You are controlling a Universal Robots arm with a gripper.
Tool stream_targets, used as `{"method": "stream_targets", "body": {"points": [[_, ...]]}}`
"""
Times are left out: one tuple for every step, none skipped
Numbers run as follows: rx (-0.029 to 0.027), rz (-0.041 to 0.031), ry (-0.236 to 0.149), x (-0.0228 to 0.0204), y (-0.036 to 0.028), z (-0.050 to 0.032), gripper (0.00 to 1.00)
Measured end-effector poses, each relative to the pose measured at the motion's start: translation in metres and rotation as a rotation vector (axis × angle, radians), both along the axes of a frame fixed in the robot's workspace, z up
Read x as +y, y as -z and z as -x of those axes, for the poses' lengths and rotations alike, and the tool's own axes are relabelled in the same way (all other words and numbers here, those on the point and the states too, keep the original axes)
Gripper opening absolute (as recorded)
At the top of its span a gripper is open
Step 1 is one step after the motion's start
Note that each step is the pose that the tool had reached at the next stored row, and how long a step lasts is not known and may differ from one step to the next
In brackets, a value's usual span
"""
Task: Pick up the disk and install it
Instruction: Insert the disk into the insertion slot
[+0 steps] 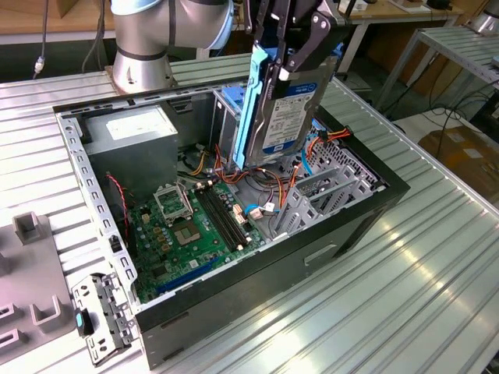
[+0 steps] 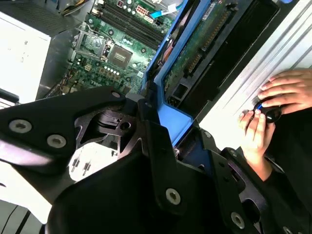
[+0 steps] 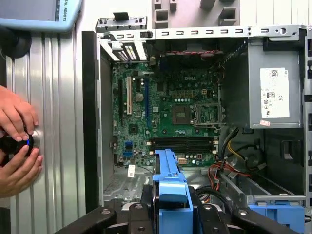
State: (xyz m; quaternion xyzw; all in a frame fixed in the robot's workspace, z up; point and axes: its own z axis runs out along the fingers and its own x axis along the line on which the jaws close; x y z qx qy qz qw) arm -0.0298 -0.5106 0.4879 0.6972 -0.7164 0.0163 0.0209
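The black fingers (image 1: 310, 43) are clamped tight on the top of the disk (image 1: 292, 117), which hangs upright in its blue carrier above the cables and motherboard (image 1: 191, 226) of the open computer case (image 1: 257, 288) on the ribbed tabletop (image 1: 405, 296), a person's hands (image 3: 19, 168) resting beside the case.

The disk (image 1: 287, 117) has its top end hidden between the jaws (the arm (image 1: 156, 31) cut off above).
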Motion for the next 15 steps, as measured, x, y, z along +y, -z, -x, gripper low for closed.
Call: {"method": "stream_targets", "body": {"points": [[0.0000, 0.0002, 0.000, -0.0070, 0.0004, -0.0133, 0.37], [-0.0001, 0.0001, 0.000, -0.0072, 0.0007, -0.0217, 0.37], [0.0000, 0.0001, 0.000, -0.0072, 0.0007, -0.0263, 0.37], [0.0000, 0.0003, 0.000, -0.0072, 0.0007, -0.0283, 0.37], [0.0000, 0.0004, 0.000, -0.0072, 0.0007, -0.0285, 0.37], [0.0000, 0.0005, 0.000, -0.0072, 0.0007, -0.0285, 0.37], [0.0000, 0.0004, 0.000, -0.0072, 0.0007, -0.0286, 0.37], [0.0000, 0.0004, 0.000, -0.0072, 0.0007, -0.0287, 0.37], [0.0000, 0.0004, 0.000, -0.0072, 0.0007, -0.0288, 0.37], [0.0000, 0.0004, 0.000, -0.0072, 0.0007, -0.0288, 0.37], [0.0000, 0.0005, 0.000, -0.0072, 0.0007, -0.0288, 0.37], [0.0000, 0.0004, 0.000, -0.0072, 0.0008, -0.0288, 0.37], [0.0000, 0.0004, 0.000, -0.0072, 0.0007, -0.0289, 0.37], [0.0000, 0.0004, 0.000, -0.0072, 0.0007, -0.0289, 0.37], [0.0000, 0.0004, 0.000, -0.0071, 0.0007, -0.0289, 0.37]]}}
